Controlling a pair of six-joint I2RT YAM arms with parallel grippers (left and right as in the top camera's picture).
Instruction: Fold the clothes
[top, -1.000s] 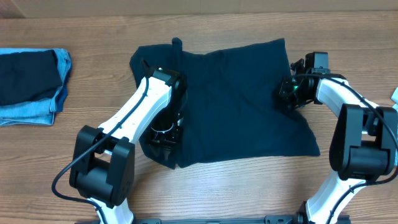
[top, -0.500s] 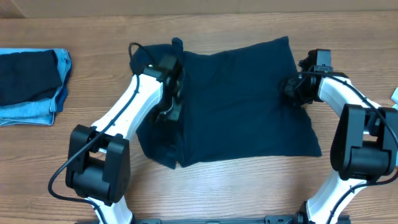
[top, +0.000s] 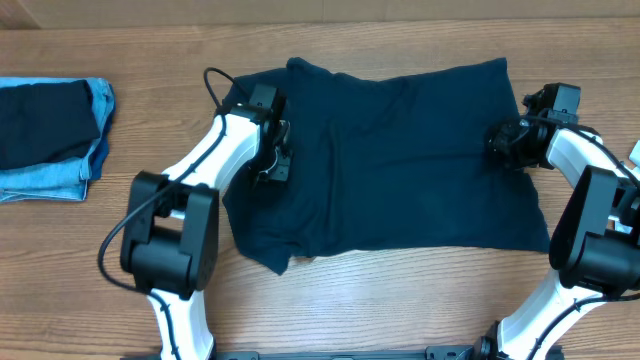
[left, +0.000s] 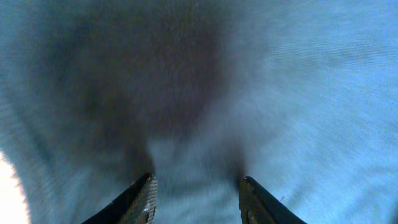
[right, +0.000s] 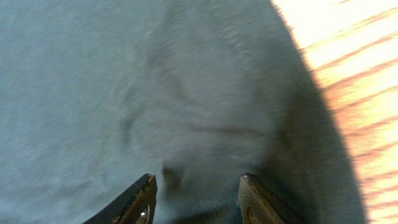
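**A:** Where had the shirt ended up?

**B:** The navy shirt (top: 400, 160) lay spread across the middle of the counter (top: 400, 310). It was broader than a second before. Its right edge had been drawn out to the right, and the whole cloth had shifted that way.

**A:** What did that mean for the job?

**B:** I judged the spreading nearly done and no fold begun. The near left corner looked doubled over.

**A:** And the end effectors?

**B:** The left end effector (top: 272, 165) sat low over the shirt's left part and the right end effector (top: 505, 140) at its right edge. Each wrist view showed fingers parted to a middling width over flat cloth, with nothing pinched. Both seemed to have let go.

**A:** What was the material like?

**B:** It was soft and matte with a fine weave, and shallow creases ran near the right edge. The folded pile (top: 50, 135) of dark navy and light blue denim lay on the left, well apart, on wood-grain.
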